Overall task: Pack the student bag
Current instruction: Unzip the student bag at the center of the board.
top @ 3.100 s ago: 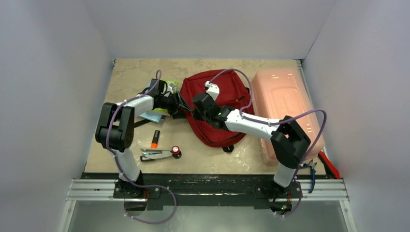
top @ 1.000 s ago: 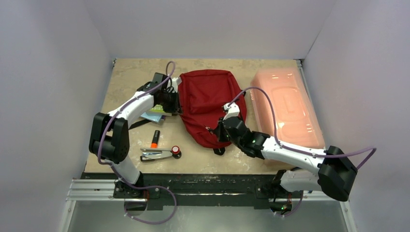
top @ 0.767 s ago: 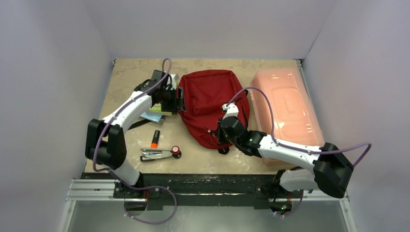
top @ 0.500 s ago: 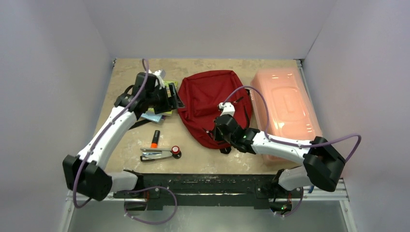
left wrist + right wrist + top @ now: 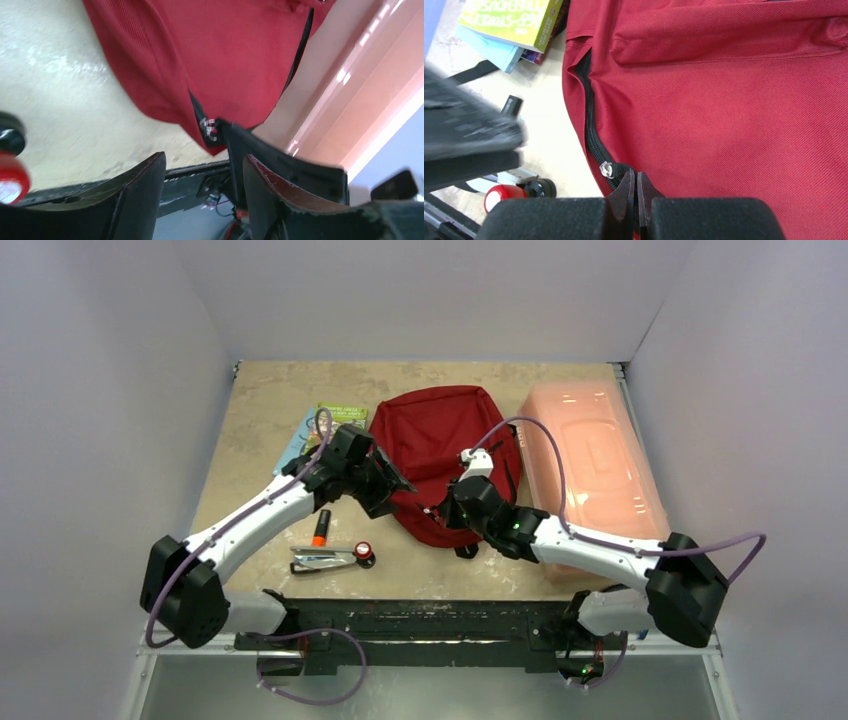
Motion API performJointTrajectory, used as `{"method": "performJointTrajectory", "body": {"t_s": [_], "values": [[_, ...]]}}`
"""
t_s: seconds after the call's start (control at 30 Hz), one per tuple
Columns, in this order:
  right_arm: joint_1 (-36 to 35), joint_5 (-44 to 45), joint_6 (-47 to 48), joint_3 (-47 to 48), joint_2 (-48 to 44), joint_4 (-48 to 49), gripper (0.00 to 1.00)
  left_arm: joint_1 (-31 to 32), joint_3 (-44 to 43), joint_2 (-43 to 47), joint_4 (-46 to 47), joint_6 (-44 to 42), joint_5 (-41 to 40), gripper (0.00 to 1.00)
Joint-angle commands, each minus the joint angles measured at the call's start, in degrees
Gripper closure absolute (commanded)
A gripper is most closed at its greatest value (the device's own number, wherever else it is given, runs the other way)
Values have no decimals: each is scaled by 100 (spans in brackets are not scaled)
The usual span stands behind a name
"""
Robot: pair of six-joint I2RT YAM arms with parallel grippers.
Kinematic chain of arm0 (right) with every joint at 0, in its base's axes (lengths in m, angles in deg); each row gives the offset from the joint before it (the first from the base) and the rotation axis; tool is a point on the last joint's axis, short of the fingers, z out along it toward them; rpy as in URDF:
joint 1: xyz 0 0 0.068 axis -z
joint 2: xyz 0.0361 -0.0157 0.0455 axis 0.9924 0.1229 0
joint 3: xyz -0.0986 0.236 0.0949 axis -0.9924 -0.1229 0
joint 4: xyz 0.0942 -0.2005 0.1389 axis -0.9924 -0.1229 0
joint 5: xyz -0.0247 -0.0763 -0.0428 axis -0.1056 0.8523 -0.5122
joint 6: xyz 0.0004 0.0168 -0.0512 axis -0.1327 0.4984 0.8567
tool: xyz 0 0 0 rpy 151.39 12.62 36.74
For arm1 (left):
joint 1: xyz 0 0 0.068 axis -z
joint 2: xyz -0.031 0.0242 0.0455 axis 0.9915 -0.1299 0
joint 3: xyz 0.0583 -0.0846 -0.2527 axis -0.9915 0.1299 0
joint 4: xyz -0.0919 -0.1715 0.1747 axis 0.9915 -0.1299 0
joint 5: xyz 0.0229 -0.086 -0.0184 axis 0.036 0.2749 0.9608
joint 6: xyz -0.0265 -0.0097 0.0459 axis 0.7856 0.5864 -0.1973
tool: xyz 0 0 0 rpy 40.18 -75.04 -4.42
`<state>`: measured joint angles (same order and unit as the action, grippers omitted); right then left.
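The student bag [image 5: 440,445] is a dark red backpack lying flat mid-table. It also shows in the left wrist view [image 5: 225,60] and the right wrist view [image 5: 734,100]. My right gripper [image 5: 447,508] is at the bag's near left edge. Its jaws [image 5: 635,175] are shut on the black zipper pull [image 5: 618,170] at the end of the black zipper [image 5: 589,125]. My left gripper [image 5: 392,490] hovers open and empty over the bag's near left edge, close to the right gripper; in its own view [image 5: 204,157] nothing is between the fingers.
A pale pink plastic box [image 5: 590,460] lies right of the bag. A stack of books [image 5: 325,425] lies left of it. An orange marker [image 5: 321,528], a silver stapler [image 5: 318,558] and a red-capped item [image 5: 364,552] lie near the front left edge.
My left arm swung from the books toward the near right, over the bag's lower left edge, uncovering the books. My right gripper stays at the zipper near the bag's bottom.
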<state>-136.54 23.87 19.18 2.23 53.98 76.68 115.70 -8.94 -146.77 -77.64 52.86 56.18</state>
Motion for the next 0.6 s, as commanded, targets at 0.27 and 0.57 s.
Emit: {"method": "performJointTrajectory", "body": {"t_s": [0.27, 0.57], "values": [[17, -449, 330, -291, -510, 673, 98, 210, -22, -959, 1009, 7, -117, 37], [17, -1046, 323, -265, 57, 763, 66, 214, 1026, 143, 1650, -2199, -205, 32]]}}
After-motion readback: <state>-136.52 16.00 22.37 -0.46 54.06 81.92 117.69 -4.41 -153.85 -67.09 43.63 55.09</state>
